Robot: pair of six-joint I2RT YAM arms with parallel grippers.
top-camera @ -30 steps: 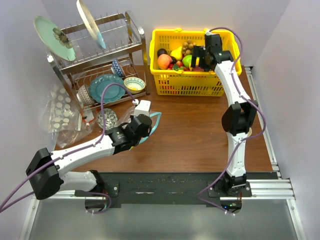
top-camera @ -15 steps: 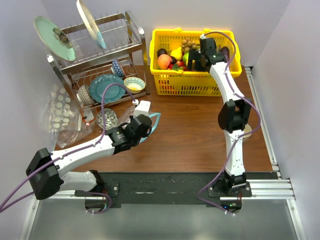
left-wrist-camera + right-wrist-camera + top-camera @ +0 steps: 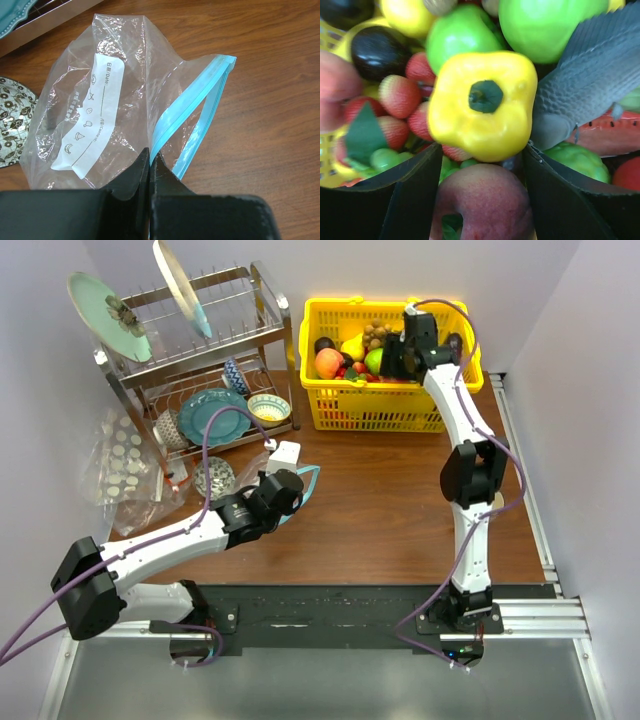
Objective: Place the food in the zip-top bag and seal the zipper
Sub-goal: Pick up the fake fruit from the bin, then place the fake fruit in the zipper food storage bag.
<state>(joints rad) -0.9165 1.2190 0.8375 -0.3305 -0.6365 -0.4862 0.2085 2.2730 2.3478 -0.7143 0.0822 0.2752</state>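
The zip-top bag (image 3: 95,110) is clear with a white label and lies on the wooden table. Its teal-blue zipper (image 3: 192,107) stands partly open. My left gripper (image 3: 150,159) is shut on the bag's mouth edge beside the zipper; in the top view it (image 3: 290,480) sits over the bag (image 3: 310,483). The food lies piled in a yellow basket (image 3: 375,415). My right gripper (image 3: 480,175) is closed on a fruit low among the food. A red-pink peach (image 3: 485,202) sits between its fingers (image 3: 415,195), just below a yellow pepper (image 3: 480,105). In the top view the right gripper (image 3: 392,358) is inside the basket.
A metal dish rack (image 3: 200,350) with plates and bowls stands at the back left. Crinkled clear plastic with white dots (image 3: 125,465) lies left of it. A patterned dish (image 3: 12,125) sits beside the bag. Green fruits (image 3: 545,25), strawberries (image 3: 400,95) and a grey fish (image 3: 590,75) crowd the gripper.
My right gripper has moved only slightly within the basket, over the pile of food. The left arm and the bag have not moved.
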